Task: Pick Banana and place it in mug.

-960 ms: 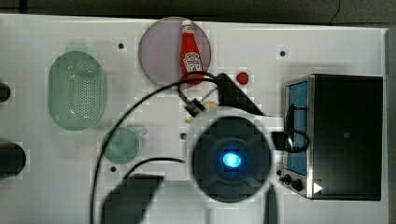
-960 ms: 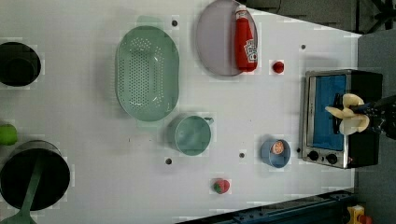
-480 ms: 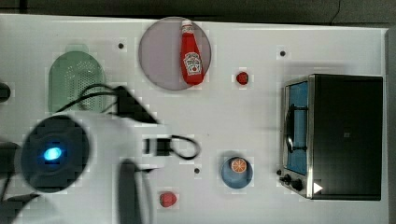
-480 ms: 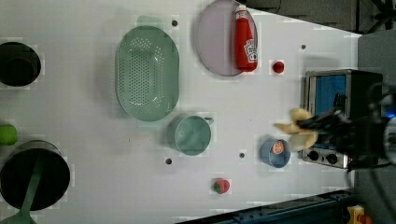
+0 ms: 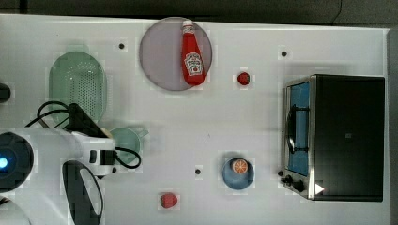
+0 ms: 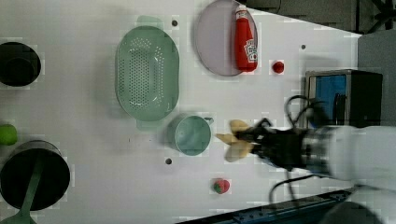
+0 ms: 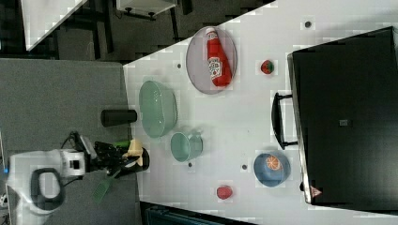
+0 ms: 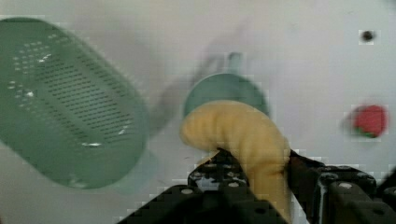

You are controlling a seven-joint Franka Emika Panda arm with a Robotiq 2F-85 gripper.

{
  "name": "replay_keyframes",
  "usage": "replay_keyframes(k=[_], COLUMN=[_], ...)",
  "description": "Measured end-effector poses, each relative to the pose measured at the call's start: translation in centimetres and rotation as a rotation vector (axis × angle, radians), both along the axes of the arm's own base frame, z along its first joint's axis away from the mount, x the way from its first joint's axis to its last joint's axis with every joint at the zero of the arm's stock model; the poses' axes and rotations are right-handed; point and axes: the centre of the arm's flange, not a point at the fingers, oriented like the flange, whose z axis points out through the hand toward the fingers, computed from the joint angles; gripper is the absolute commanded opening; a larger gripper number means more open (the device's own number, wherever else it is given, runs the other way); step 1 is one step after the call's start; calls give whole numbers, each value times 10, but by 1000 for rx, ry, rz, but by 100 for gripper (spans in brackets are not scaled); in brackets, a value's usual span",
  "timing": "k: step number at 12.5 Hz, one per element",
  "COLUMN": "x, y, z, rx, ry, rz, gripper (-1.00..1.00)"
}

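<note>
My gripper (image 6: 248, 140) is shut on the yellow banana (image 6: 235, 141) and holds it in the air. In the left view the banana hangs just off the right side of the pale-green mug (image 6: 190, 135). The wrist view shows the banana (image 8: 243, 135) clamped between the black fingers (image 8: 217, 168), with the mug (image 8: 224, 88) right behind its curved end. In the top view my white arm (image 5: 51, 150) reaches in from the top view's left and covers part of the mug (image 5: 126, 140). In the right view the banana (image 7: 134, 149) appears left of the mug (image 7: 184, 146).
A green perforated colander (image 6: 147, 79) lies beside the mug. A ketchup bottle (image 5: 192, 54) rests on a grey plate (image 5: 159, 56). A blue bowl (image 5: 231, 177) holds an orange slice. A toaster oven (image 5: 342, 136), a strawberry (image 5: 169, 200) and a black pot (image 6: 32, 175) also stand here.
My arm has swung from the toaster oven side across the table to beside the mug, carrying the banana with it. The grip has stayed the same.
</note>
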Motion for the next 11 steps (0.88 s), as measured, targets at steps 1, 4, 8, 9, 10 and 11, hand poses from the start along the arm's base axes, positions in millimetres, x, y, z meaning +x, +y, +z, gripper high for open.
replay_keyframes(k=[1, 4, 8, 9, 10, 11], x=[-2, 2, 15, 17, 16, 10], y=[9, 7, -14, -22, -29, -34], z=[-19, -75, -148, -166, -181, -191], rx=[19, 48, 38, 31, 29, 21], ry=[-9, 5, 73, 90, 97, 122], rz=[-15, -91, -135, -140, -146, -154], gripper=[-32, -32, -4, 18, 40, 62])
